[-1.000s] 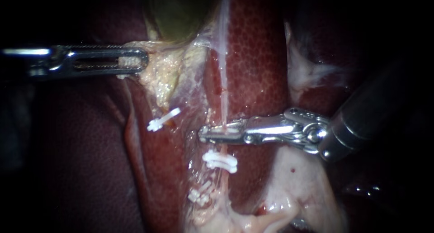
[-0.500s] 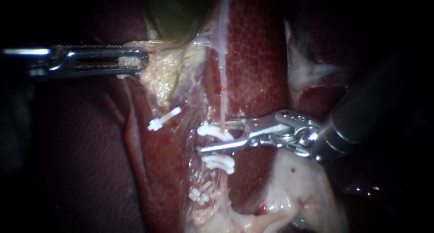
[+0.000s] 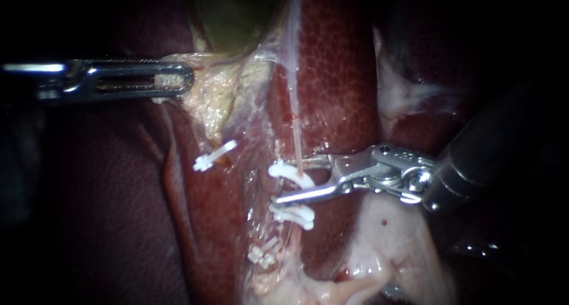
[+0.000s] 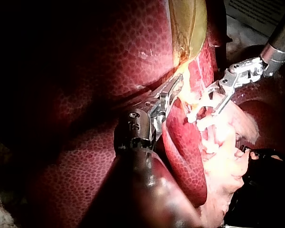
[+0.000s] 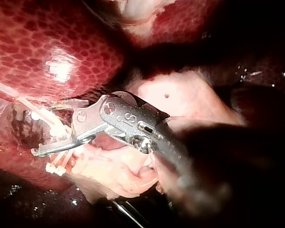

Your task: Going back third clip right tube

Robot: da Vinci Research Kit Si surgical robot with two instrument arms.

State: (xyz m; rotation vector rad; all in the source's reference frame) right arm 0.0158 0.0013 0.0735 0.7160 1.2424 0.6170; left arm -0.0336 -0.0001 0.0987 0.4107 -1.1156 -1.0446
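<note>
Surgical lab bench: bare liver (image 3: pixel 338 74) with white clips (image 3: pixel 290 213).

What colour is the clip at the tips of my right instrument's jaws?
White. The clip shows best in the endoscope view, against the dark red liver.

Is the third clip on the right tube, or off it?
On: the third clip wraps the right tube, sitting in the gap of the open right instrument.

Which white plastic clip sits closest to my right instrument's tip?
The white plastic clip highest on the thin pale tube: it alone lies inside the spread tip of the right instrument.
</note>
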